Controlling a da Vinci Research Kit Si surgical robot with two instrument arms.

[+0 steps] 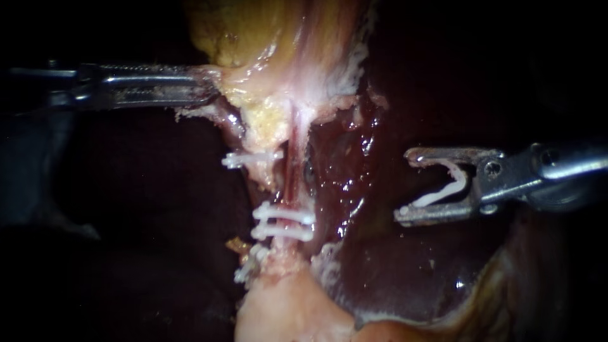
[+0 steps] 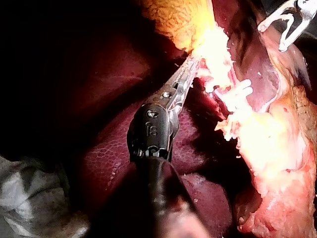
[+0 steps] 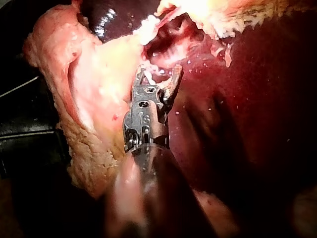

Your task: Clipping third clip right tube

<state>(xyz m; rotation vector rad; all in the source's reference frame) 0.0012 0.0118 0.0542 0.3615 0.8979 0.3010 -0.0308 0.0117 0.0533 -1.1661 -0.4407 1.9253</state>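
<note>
As the liver (image 1: 392, 266) lies dark to the right of the right tube (image 1: 295, 176), I list:
- gallbladder (image 1: 272, 38), above that tube, clenched by my left instrument (image 1: 209, 87)
- my right instrument (image 1: 405, 185), well right of it, jaws spread yet both touching a clip (image 1: 434, 198)
- two tube clips (image 1: 285, 216), across its lower part

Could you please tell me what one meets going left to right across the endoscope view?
left instrument, shut on the gallbladder → clipped tube → liver → right instrument, holding a clip
</note>
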